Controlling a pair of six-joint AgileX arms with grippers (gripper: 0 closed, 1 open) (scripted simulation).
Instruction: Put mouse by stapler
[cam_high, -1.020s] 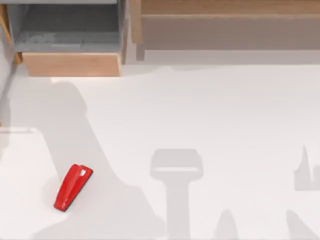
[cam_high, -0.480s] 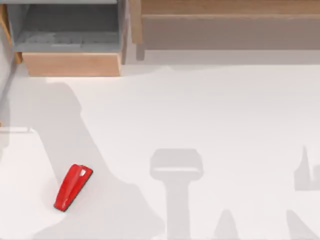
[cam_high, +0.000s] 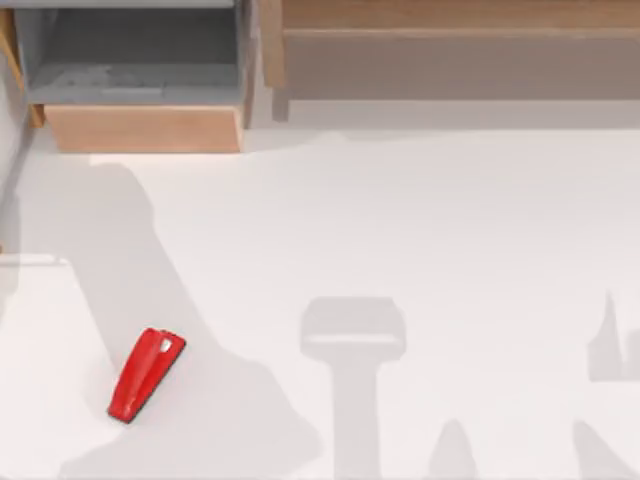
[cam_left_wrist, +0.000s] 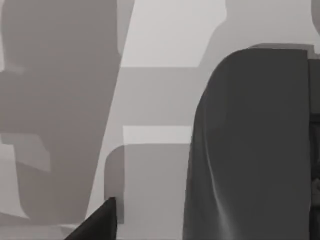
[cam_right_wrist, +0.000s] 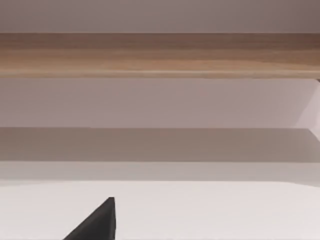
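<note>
The stapler (cam_high: 146, 374) lies on the white table (cam_high: 420, 230) near its front left, wider end toward the open wooden drawer (cam_high: 140, 95) at the back. In the left wrist view a large dark rounded mass (cam_left_wrist: 252, 150), possibly the mouse, sits close by. I cannot tell whether either gripper's hold is closed or released.

Matte black robot parts, seen from the wrist cameras

A flat, angular black fingertip (cam_left_wrist: 97, 222) juts in at the lower left of the left wrist view; a like wedge-shaped black fingertip (cam_right_wrist: 95, 222), plain and unmarked, shows at the lower left of the right wrist view.
</note>
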